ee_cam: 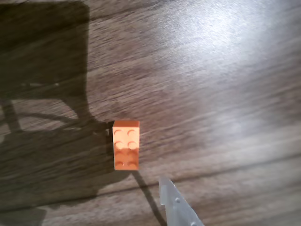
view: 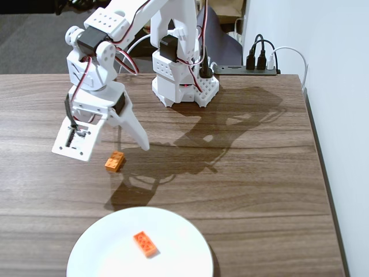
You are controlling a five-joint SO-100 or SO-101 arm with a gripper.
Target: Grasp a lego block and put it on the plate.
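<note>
Gripper [view: 115, 151], at left of centre in the fixed view, is hanging above the table [view: 259, 173] with its jaws spread apart and holding nothing. The lego block [view: 115, 161] is lying on the wood just beneath the fingertips. The plate [view: 104, 254] is sitting at bottom centre, carrying a red-orange brick [view: 145, 243].

In the fixed view, the block [view: 115, 161] lies on the bench [view: 253, 173] mid-left, just below my fingers [view: 109, 147]; the plate [view: 104, 254] sits bottom centre.
</note>
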